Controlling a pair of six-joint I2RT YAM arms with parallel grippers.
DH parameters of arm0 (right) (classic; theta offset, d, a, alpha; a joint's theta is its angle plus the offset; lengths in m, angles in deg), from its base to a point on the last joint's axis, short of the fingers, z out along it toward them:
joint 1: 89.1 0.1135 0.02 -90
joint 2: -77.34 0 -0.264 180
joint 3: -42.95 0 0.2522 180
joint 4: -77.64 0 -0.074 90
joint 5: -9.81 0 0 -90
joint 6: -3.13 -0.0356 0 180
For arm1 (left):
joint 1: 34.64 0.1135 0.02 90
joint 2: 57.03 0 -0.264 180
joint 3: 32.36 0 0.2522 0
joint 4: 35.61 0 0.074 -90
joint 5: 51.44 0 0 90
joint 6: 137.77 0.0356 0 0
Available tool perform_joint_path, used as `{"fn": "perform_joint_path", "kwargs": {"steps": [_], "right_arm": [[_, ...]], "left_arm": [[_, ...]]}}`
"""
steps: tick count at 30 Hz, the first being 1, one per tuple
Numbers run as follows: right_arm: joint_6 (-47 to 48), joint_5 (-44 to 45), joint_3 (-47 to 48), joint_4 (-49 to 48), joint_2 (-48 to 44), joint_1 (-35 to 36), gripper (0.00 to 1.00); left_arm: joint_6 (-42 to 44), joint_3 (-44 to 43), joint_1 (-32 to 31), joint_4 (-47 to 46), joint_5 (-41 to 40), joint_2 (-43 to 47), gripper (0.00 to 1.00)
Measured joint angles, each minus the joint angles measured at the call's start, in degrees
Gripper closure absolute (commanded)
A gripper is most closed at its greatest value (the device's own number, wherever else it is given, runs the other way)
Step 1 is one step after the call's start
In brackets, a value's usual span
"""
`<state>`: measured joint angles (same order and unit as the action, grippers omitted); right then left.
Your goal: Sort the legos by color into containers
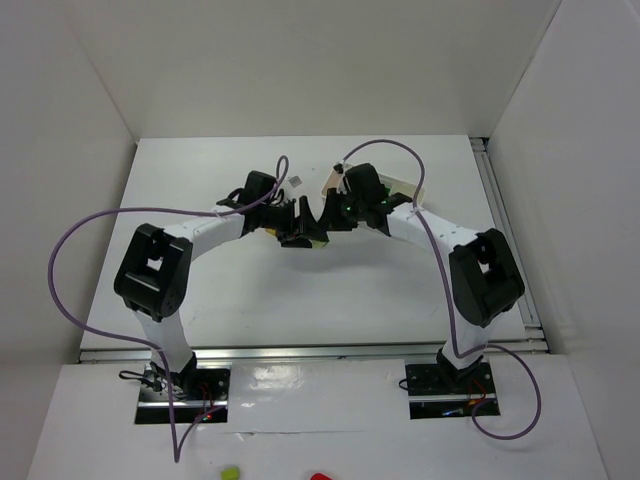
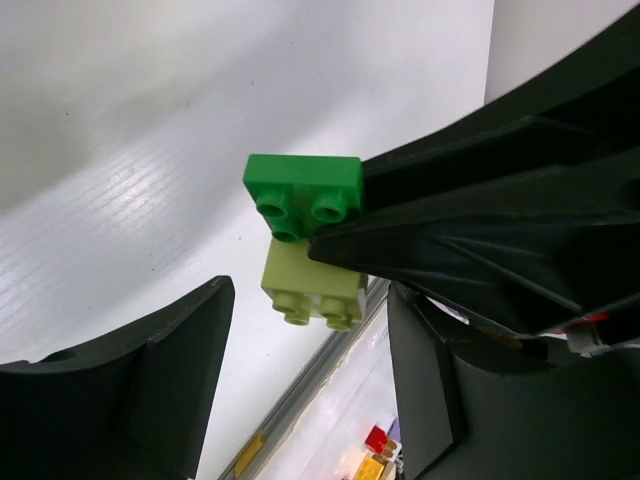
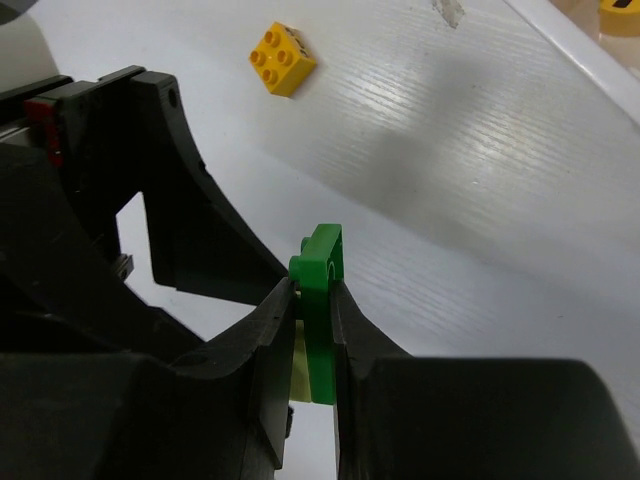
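green brick (image 2: 303, 185), pale yellow-green brick (image 2: 312, 290), orange brick (image 3: 282, 58)
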<state>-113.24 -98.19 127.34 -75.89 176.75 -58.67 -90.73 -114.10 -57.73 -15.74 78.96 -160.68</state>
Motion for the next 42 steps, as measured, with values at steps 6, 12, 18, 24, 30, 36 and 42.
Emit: {"fn": "perform_joint_path", "kwargs": {"steps": [6,12,18,24,30,36,42], "right_arm": [[-0.15,-0.83,-0.02,-0.31,-0.63,-0.02,0.95],[-0.11,-1.42,-0.04,-0.33,-0.63,-0.09,0.95],[0.33,-1.53,-0.04,-0.61,-0.68,-0.42,0.95],[-0.50,0.74,-0.72,-0.26,-1.95,-1.31,0.99],[-0.79,6.60,-0.26,0.52,-3.78,-6.64,0.99],[1.40,13.27,1.57,0.87,-3.78,-8.94,0.99],[2.91,21.09,1.66,0.92,-3.74,-9.18,0.99]], "left_arm": [[2.10,-1.05,-0.22,1.62,-0.31,-0.42,0.34],[2.12,-1.46,-0.48,1.33,-0.26,-0.42,0.56],[1.57,-1.53,-0.42,0.24,0.46,-1.07,0.95],[1.81,-1.60,-0.48,-0.66,0.98,-1.20,1.00],[4.02,-0.98,-0.85,0.15,1.18,-0.57,1.00],[4.28,-0.79,-0.85,2.05,0.11,0.81,1.00],[5.25,-2.97,-0.92,3.54,0.07,1.57,1.00]]}}
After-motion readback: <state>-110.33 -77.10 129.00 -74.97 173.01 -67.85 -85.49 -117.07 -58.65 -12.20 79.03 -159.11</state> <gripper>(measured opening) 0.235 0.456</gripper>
